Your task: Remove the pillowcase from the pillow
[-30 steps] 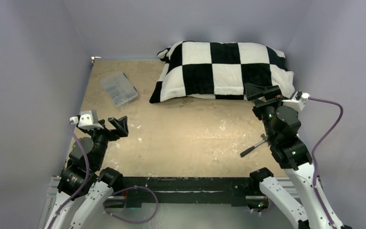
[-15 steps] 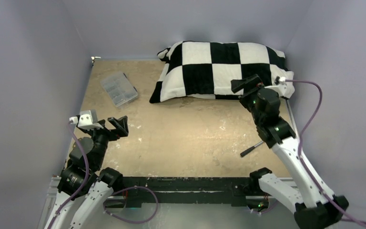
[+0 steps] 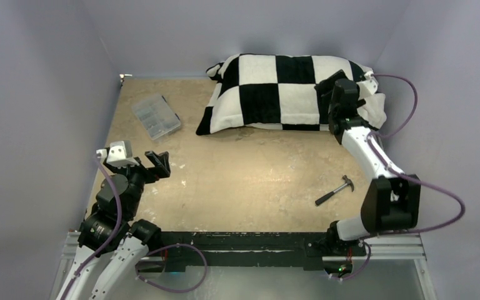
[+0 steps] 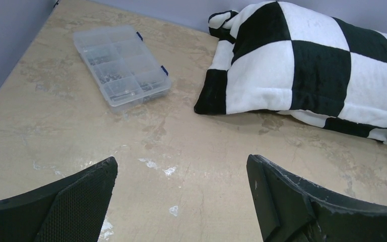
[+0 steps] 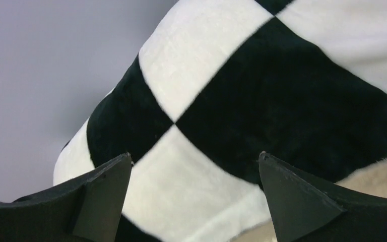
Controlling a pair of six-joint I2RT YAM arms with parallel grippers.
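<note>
The right gripper [image 5: 194, 155] has swung over to the soft black-and-white checked pillowcase [image 3: 275, 94] at the back of the sandy table [image 3: 244, 169], fingers wide, holding nothing. The left gripper [image 4: 181, 160] is spread empty too. Grabbing looks next

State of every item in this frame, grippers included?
pillowcase: on the pillow, lying at the far side of the table.
pillow: inside the pillowcase, hidden.
left gripper: open, empty, above bare table.
right gripper: open, gripping nothing, at the pillowcase's right end.
clear organizer box: lid looks shut, flat on the table.
hammer: lying flat, untouched.
</note>
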